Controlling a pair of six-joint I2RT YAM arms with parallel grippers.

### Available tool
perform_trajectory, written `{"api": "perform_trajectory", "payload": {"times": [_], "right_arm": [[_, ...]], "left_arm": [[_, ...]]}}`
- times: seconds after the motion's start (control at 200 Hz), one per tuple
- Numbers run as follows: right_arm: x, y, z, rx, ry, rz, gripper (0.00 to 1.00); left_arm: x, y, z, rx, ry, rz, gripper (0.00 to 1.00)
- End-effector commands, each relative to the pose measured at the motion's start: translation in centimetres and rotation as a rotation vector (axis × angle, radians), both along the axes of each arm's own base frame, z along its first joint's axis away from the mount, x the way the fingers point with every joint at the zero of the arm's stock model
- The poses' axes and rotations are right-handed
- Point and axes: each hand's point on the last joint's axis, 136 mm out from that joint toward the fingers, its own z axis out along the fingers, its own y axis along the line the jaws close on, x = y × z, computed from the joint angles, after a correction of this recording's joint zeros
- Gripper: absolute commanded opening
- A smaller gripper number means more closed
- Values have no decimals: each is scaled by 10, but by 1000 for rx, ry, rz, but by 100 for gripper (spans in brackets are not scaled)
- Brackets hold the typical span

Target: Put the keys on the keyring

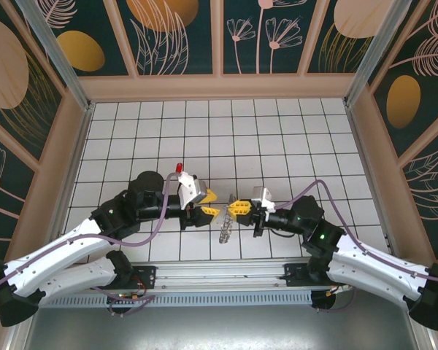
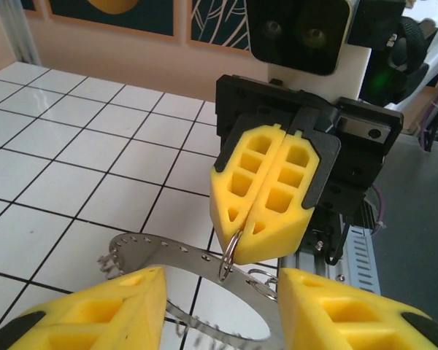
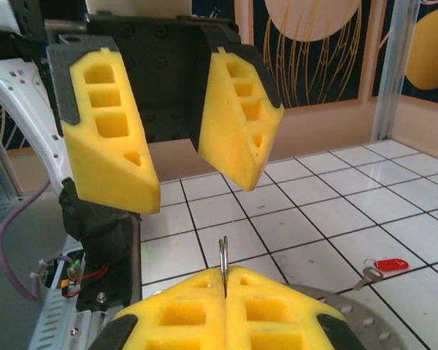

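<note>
The keyring (image 2: 164, 254) (image 1: 225, 230), a grey toothed ring with a wide hole, hangs between the two grippers. A small wire ring (image 2: 230, 255) runs through one of its holes. My right gripper (image 3: 225, 273) is shut on that wire ring, which sticks up between its pads (image 3: 223, 254). My left gripper (image 2: 219, 292) faces it, open, its yellow fingers (image 3: 109, 146) standing apart with nothing between them. Both grippers meet tip to tip, left gripper (image 1: 212, 205) and right gripper (image 1: 238, 208). The red-headed key (image 3: 389, 264) lies on the tiles behind the left arm (image 1: 179, 168).
White tiled floor (image 1: 277, 138) stretches to the patterned back and side walls. A metal rail (image 1: 219, 273) with the arm bases runs along the near edge. Purple cables (image 1: 164, 211) loop along both arms.
</note>
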Motion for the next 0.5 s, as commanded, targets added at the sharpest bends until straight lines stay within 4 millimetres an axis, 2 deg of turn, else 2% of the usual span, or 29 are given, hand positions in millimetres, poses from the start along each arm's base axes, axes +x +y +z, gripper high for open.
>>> {"api": "perform_trajectory", "payload": {"times": [0.0, 0.495], "right_arm": [[-8, -5, 33, 129, -47, 38, 0], [-11, -7, 39, 180, -48, 71, 0]], "left_arm": [[-9, -5, 9, -41, -33, -65, 43], [-15, -13, 9, -64, -21, -126, 38]]}}
